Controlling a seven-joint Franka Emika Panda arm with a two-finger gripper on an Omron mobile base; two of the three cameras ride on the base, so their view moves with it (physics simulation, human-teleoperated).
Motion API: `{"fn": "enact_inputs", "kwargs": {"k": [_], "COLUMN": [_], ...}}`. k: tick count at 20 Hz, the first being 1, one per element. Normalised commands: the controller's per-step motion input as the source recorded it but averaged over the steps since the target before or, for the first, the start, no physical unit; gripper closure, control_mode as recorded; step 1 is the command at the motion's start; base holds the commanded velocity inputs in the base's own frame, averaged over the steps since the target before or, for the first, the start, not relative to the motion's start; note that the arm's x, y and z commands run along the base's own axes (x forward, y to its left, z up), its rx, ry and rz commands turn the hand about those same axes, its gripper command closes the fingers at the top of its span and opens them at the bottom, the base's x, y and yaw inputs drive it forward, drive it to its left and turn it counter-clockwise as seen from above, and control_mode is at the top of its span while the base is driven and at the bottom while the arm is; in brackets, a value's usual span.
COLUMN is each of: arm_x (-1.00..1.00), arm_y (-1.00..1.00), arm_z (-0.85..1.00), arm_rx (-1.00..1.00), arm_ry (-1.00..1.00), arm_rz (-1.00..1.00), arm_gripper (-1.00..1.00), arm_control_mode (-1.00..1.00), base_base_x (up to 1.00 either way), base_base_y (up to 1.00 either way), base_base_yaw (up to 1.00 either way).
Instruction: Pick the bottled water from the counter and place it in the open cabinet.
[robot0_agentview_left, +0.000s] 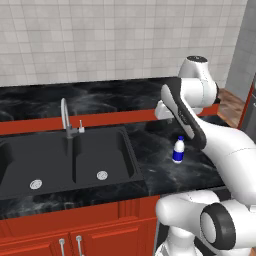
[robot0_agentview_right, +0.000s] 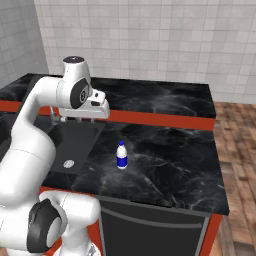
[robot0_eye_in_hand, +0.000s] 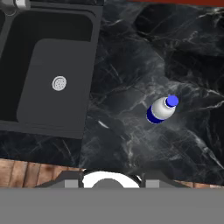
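Note:
The bottled water (robot0_agentview_left: 178, 150) (robot0_agentview_right: 121, 155) stands upright and alone on the black marble counter (robot0_agentview_left: 150, 145) (robot0_agentview_right: 170, 170), to the right of the sink. From above, in the hand view, its blue cap and label (robot0_eye_in_hand: 161, 110) sit right of centre. My gripper (robot0_agentview_left: 161, 111) (robot0_agentview_right: 96, 110) hangs high above the counter, in front of the bottle and toward the sink side, well apart from it. Its fingers are spread wide apart, open and empty. The open cabinet is out of view.
A black double sink (robot0_agentview_left: 65, 155) (robot0_eye_in_hand: 43, 70) with a chrome faucet (robot0_agentview_left: 65, 117) lies left of the bottle. A raised red-edged ledge (robot0_agentview_right: 160, 120) runs behind the counter. The counter ends at the right, over wooden floor (robot0_agentview_right: 240, 150). Red base cabinets (robot0_agentview_left: 75, 235) are below.

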Motion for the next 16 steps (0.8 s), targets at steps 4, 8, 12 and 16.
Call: {"fn": "enact_inputs", "kwargs": {"k": [4,8,12,16], "arm_x": [-0.27,-0.54,-0.45,-0.44], "arm_y": [-0.01,-0.09,-0.19,-0.42], "arm_z": [0.00,0.00,0.00,-0.05], "arm_rx": [0.00,0.01,0.00,0.00], "arm_ry": [0.00,0.00,-0.17,-0.30], "arm_rz": [0.00,-0.02,-0.01,0.00], "arm_gripper": [-1.00,-1.00,-1.00,-1.00], "arm_control_mode": [-1.00,-1.00,-1.00,-1.00], "base_base_x": [0.00,0.00,0.00,0.00], "base_base_y": [0.00,0.00,0.00,0.00], "base_base_yaw": [0.00,0.00,0.00,0.00]}}
